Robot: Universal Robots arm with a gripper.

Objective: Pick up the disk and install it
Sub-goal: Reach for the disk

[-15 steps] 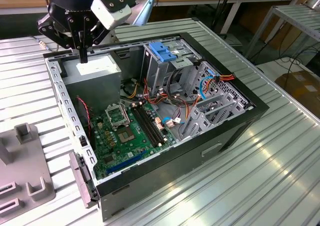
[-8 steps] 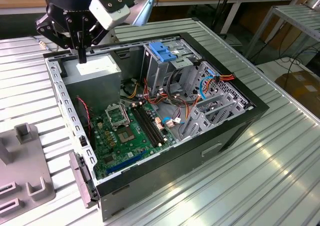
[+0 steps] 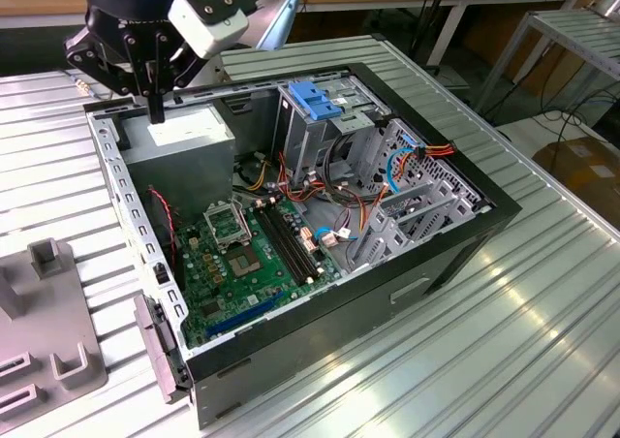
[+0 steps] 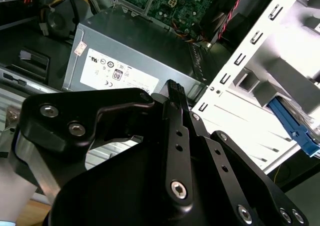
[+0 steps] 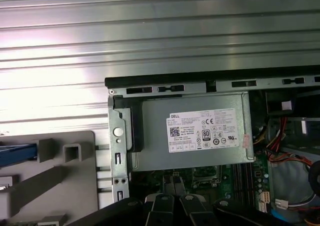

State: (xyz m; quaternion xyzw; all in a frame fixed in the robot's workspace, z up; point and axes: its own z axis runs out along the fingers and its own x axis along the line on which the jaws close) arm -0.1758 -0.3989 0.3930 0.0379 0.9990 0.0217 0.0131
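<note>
Disk (image 5: pixel 17 153): only a blue plastic carrier edge shows in the first wrist view. It lies on the grey plastic fixture (image 3: pixel 58 351) outside the computer case (image 3: pixel 455 254), well apart from the gripper. The same blue edge shows in the second wrist view (image 4: pixel 295 128), past the case's slotted wall. The visible edge is long and straight and runs along the table's slats, with one end toward the case. Most of the metal body and the label are hidden, so I cannot tell which face is up.

Gripper (image 3: pixel 155 113): black metal linkage with bolted joints and two thin fingers, one with a ribbed pad. The fingers are closed together with nothing between them. It points down and hangs over the power supply (image 3: pixel 184 142) at the case's corner. I cannot tell whether it touches.

The power supply is a grey sheet-metal box with a white sticker on top. The case is black outside and bare perforated steel inside, lying open on its side on the ribbed aluminium table (image 3: pixel 504 360). A green motherboard (image 3: pixel 242 264) lies flat in the case floor. A steel drive cage (image 3: pixel 300 133) stands beside the power supply with a blue latch (image 3: pixel 315 99) on top. The fixture has blocky upright posts and slots.
</note>
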